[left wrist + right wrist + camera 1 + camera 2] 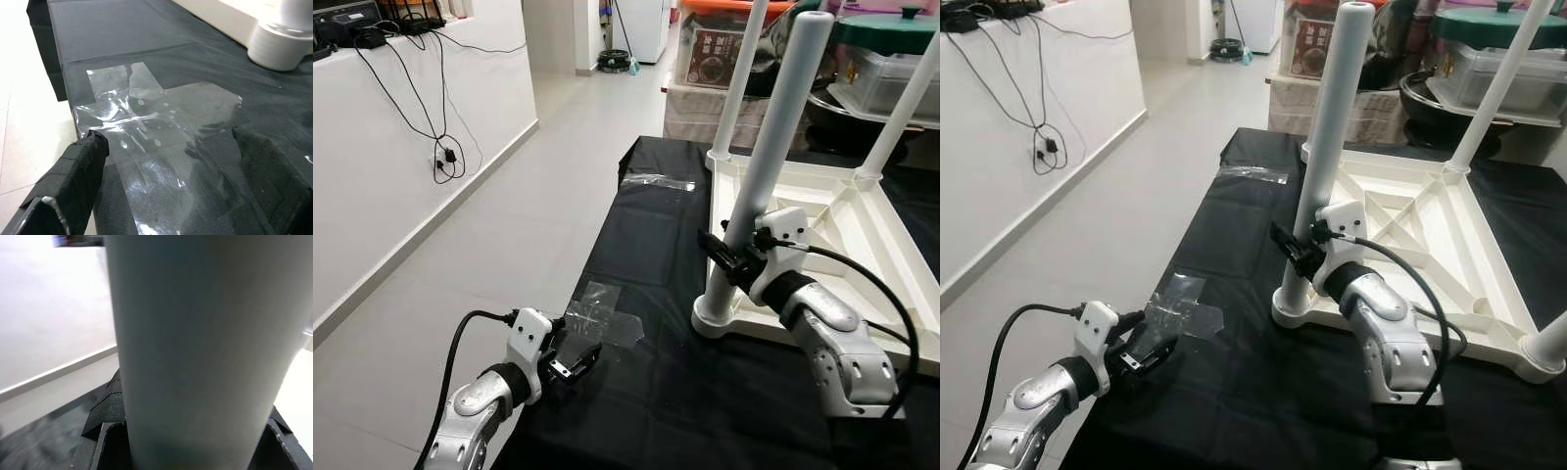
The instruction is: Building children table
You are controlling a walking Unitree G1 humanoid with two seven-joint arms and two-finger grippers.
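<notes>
White table leg (773, 157) clamped within right end effector (722, 253)

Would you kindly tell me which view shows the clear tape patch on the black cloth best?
The left wrist view: the clear tape patch lies close up between the open left end effector's fingers. Both eye views show it small, beside that end effector; the right wrist view shows the table leg.

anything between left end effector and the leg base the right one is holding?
Head views: a clear tape patch on the black cloth lies between the left end effector and the leg base; otherwise bare cloth.
</notes>
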